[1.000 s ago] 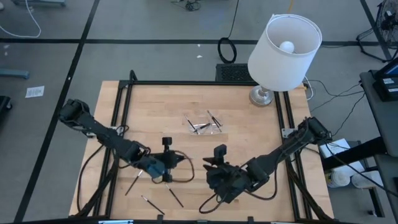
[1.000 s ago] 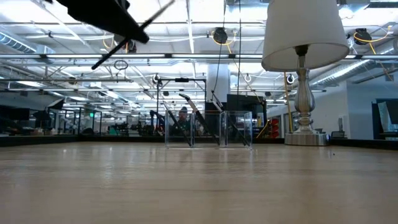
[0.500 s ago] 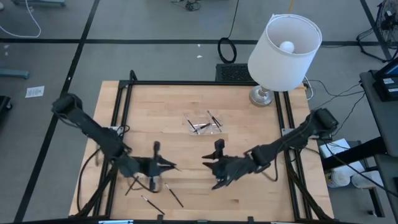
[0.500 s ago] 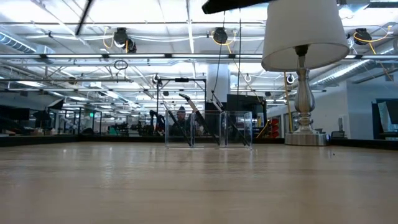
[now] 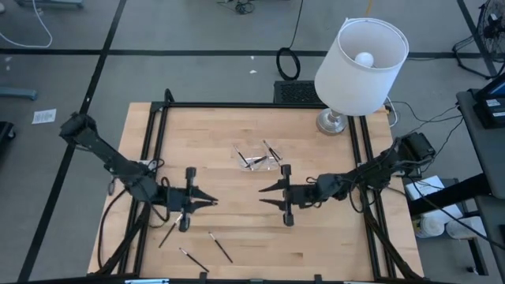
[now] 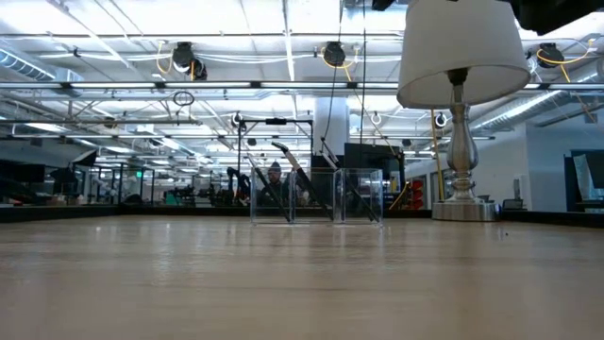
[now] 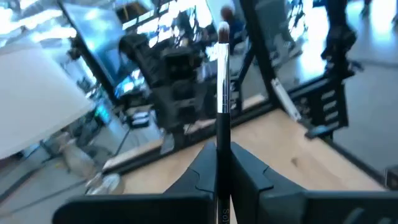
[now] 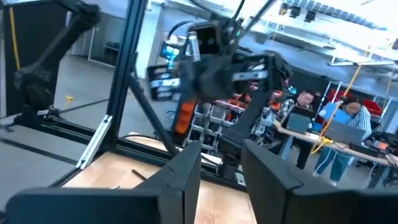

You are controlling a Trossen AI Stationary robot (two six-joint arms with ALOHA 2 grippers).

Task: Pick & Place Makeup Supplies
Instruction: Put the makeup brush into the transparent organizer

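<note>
A thin dark makeup stick (image 7: 222, 93) with a pale tip stands pinched between the closed fingers of the left hand (image 5: 207, 202), poking out past the fingertips. Below that hand, three more sticks (image 5: 219, 247) lie loose on the counter (image 5: 316, 244) (near the front edge, well apart from each other). The right hand (image 5: 267, 195) faces the left one from across a gap, its fingers (image 8: 186, 171) parted with nothing between them. Beyond both hands, a small clear tray (image 5: 260, 156) already holds several sticks, and a white-shaded lamp (image 5: 361, 55) stands at the counter's far corner.
</note>
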